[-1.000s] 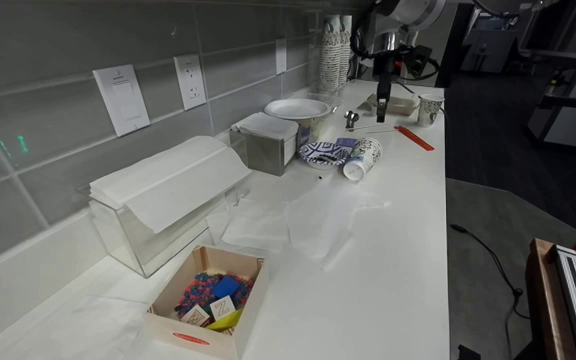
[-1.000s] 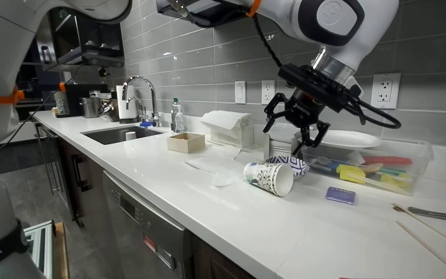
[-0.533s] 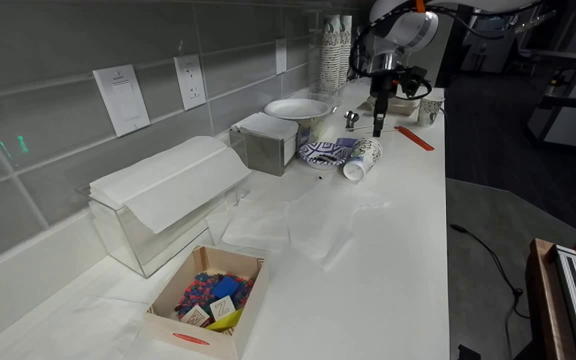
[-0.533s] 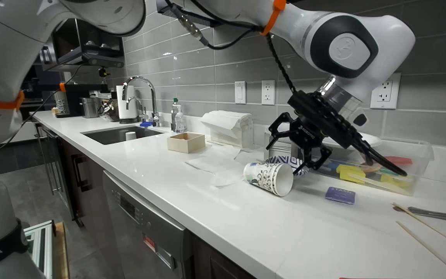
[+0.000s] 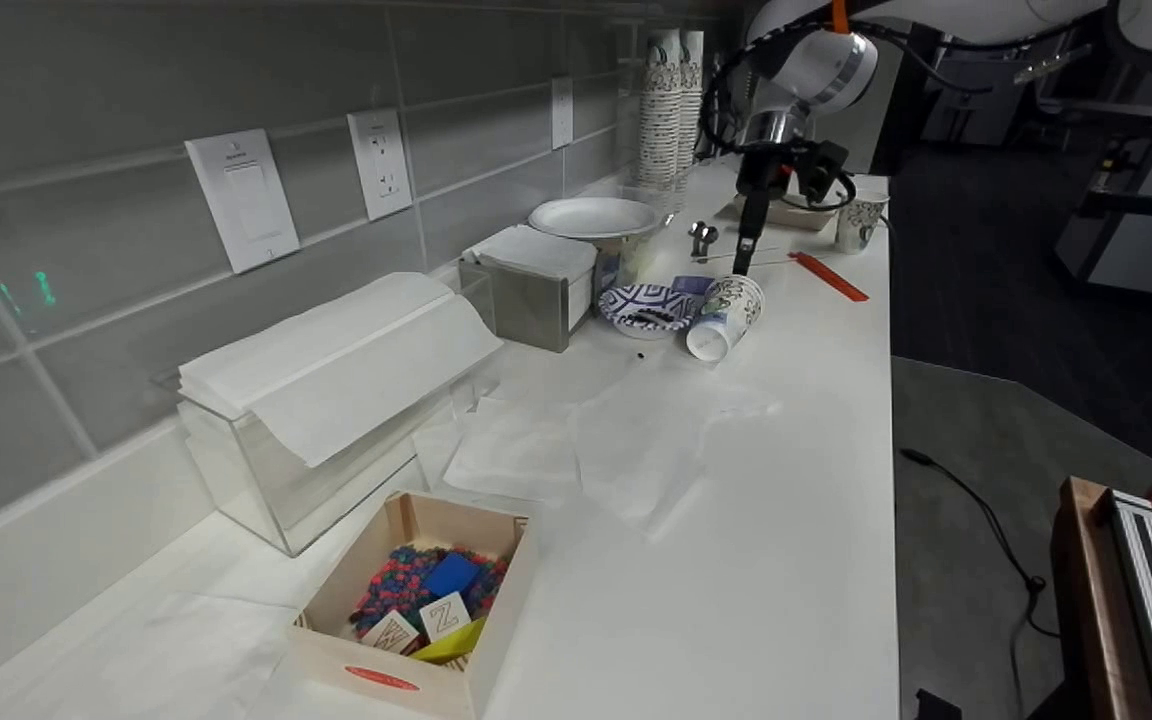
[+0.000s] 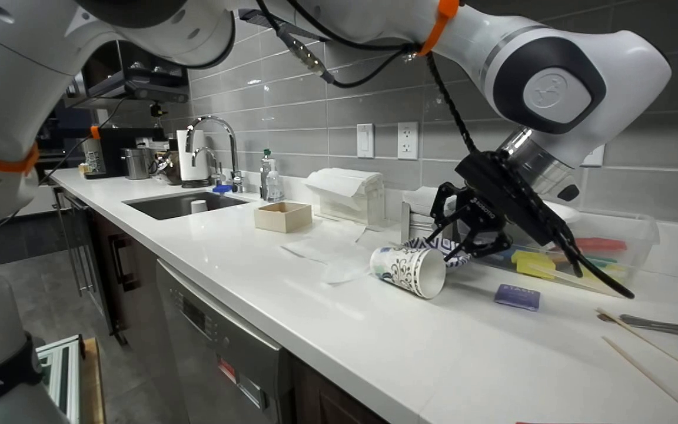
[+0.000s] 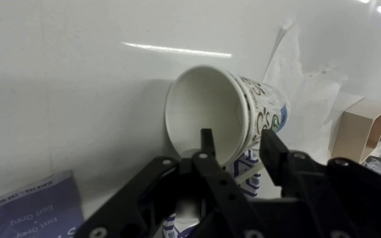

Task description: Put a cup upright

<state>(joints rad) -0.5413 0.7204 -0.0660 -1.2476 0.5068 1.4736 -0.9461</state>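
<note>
A white paper cup point(image 5: 726, 318) with swirl markings lies on its side on the counter. In an exterior view the mouth of the cup point(image 6: 432, 274) faces away from the sink. Two rims show close together on the cup point(image 7: 207, 99) in the wrist view, as if one were nested inside another. My gripper point(image 7: 236, 135) is partly closed, with a clear gap between its fingers. One finger stands in front of the cup's mouth, its tip over the inside; the other is beside the outer wall. In an exterior view the gripper point(image 6: 438, 249) is at the rim's upper edge; contact cannot be made out.
A blue-patterned bowl point(image 5: 644, 302) sits right beside the cup, under the gripper. Close by lie a purple tea packet point(image 6: 517, 297) and a clear bin point(image 6: 639, 253). A napkin holder point(image 5: 536, 310) stands behind the bowl. Another cup point(image 5: 858, 222) stands upright near the counter's edge.
My gripper has come down toward the cup's rim, and its fingers have moved closer together. The cup lies where it was.
</note>
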